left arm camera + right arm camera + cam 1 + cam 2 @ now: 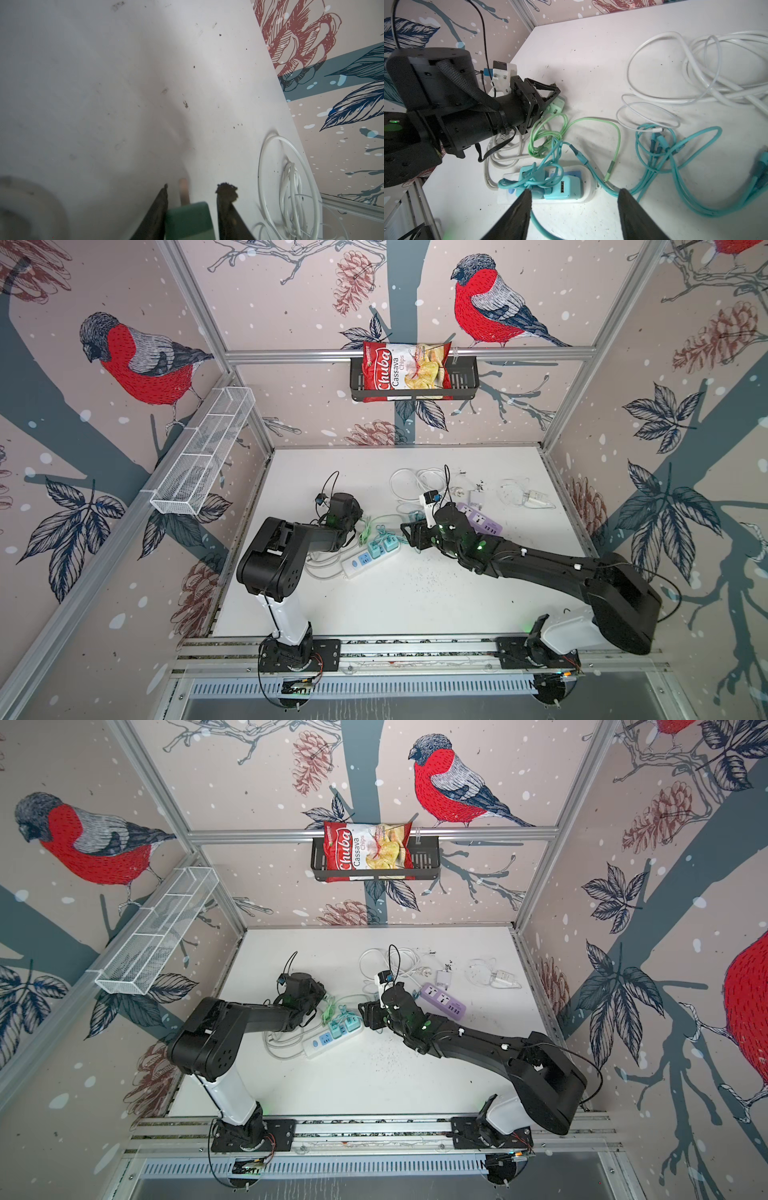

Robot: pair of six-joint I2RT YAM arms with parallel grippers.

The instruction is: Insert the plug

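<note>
A pale green plug (189, 220) sits between the fingers of my left gripper (196, 188), which is shut on it; one copper prong (184, 191) points out past the fingertips over bare table. The right wrist view shows that gripper (553, 93) low over the table, the plug (557, 106) at its tips. The white power strip (365, 558) lies mid-table with two teal adapters (382, 545) plugged in. My right gripper (574, 192) stands open well above the table, with nothing between its fingers. In both top views it hovers right of the strip (328, 1042).
A green cable (591, 120) and teal cables (675, 145) tangle around the strip. White cable coils (409, 485) lie behind, with a purple power strip (482, 520), a white charger (477, 499) and a bagged charger (528, 497) at the back right. Walls enclose three sides.
</note>
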